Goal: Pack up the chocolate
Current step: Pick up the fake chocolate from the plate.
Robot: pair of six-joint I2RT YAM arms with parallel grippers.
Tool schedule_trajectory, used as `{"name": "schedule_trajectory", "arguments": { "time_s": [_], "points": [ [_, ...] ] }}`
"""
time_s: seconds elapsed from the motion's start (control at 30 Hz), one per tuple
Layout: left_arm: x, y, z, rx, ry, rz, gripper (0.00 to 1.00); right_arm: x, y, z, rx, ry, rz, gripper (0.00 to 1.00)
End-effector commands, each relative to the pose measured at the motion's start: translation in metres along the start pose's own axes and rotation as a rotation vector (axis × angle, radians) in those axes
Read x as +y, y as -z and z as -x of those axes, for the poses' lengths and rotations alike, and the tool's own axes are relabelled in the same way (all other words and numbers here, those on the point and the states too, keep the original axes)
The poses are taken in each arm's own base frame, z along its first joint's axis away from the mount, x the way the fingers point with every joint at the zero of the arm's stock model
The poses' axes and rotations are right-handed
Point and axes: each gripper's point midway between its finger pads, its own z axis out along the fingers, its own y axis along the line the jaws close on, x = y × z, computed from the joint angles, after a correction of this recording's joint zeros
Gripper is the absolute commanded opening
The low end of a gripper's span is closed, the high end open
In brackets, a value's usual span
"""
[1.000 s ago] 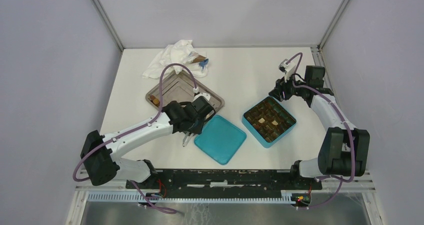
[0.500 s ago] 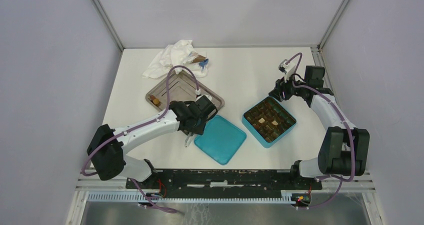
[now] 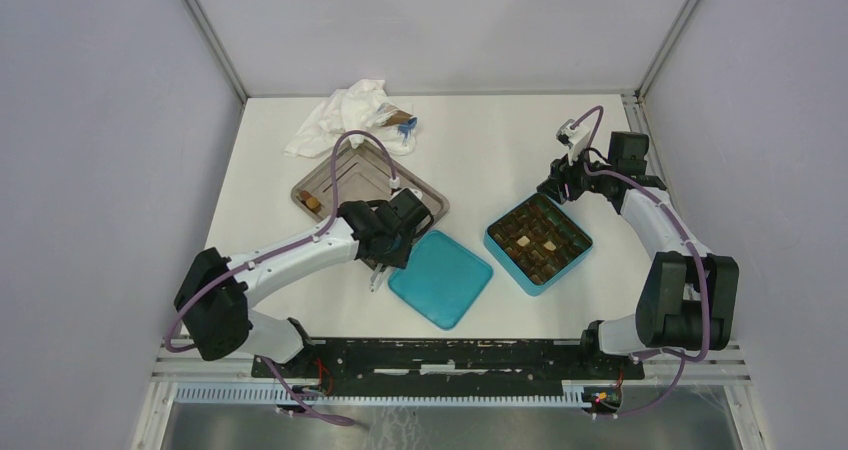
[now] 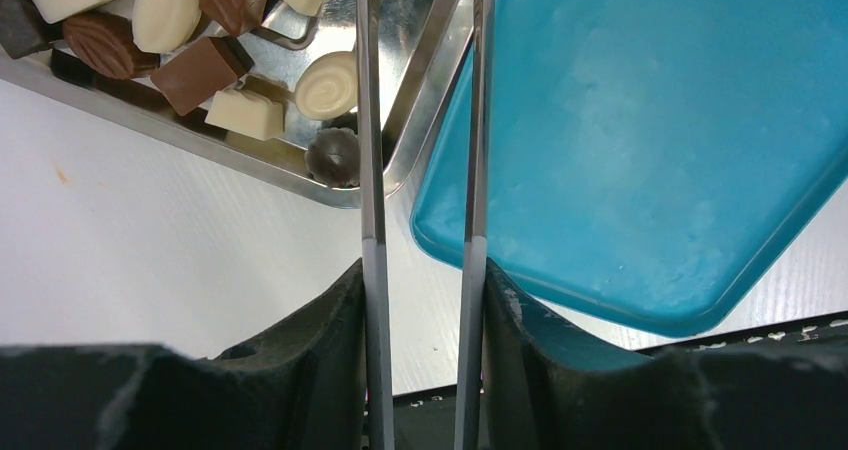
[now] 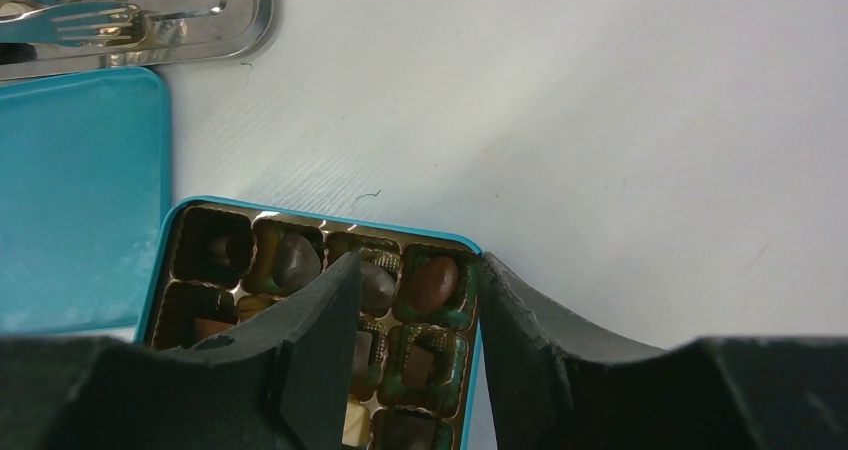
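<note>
where the white table (image 3: 480, 140) sits boxed in by pale grey walls on three sides, a crumpled white cloth (image 3: 340, 115) lies at its far left, with a metal tray (image 3: 365, 170) just in front of it. chocolate (image 4: 200, 30) is heaped in one corner of the tray, in dark, mid-brown and cream pieces, and more pieces fill the cells of the teal box (image 3: 510, 265) on the right. the box's flat teal lid (image 3: 440, 278) lies between tray and box.

since a second ago the left arm's elbow has swung inward and to the right, while the wrist has barely shifted; the right arm has not moved.

the left gripper (image 3: 376, 278) hangs over the seam where the lid's corner meets the tray's near corner, its thin metal fingers (image 4: 370, 170) a narrow gap apart with nothing seen between them. lid and tray rim look to be touching there, though the angle leaves it unsure. the right gripper (image 3: 556, 186) hovers over the box's far corner, jaws moderately apart and holding nothing. a strip of bare table separates lid from box, and the far middle of the table is open, as is the near left
</note>
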Motion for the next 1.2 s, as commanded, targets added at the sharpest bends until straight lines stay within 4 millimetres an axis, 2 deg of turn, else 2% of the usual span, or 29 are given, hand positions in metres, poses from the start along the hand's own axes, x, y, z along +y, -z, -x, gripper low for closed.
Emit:
{"name": "schedule_trajectory", "arguments": {
  "time_s": [0.0,0.33,0.5,0.6,1.0,1.17],
  "points": [
    [-0.003,-0.005,-0.001,0.012,0.018,-0.006,0.46,0.002,-0.001,0.005,-0.017,0.026,0.013,0.52],
    [0.000,-0.006,-0.004,0.031,0.013,0.014,0.44,0.002,-0.001,0.005,-0.017,0.026,0.013,0.52],
    [-0.001,-0.001,0.001,0.010,0.023,0.004,0.12,0.002,-0.001,0.005,-0.016,0.028,0.014,0.52],
    [0.002,0.006,0.007,-0.022,0.037,0.012,0.03,0.002,-0.001,0.005,-0.018,0.029,0.015,0.52],
    [0.012,0.026,0.025,-0.151,0.085,0.014,0.02,-0.004,0.000,0.001,0.008,0.053,-0.015,0.52],
    [0.004,0.040,0.033,-0.205,0.094,-0.068,0.02,-0.017,0.008,-0.005,0.072,0.120,-0.088,0.62]
  ]
}}
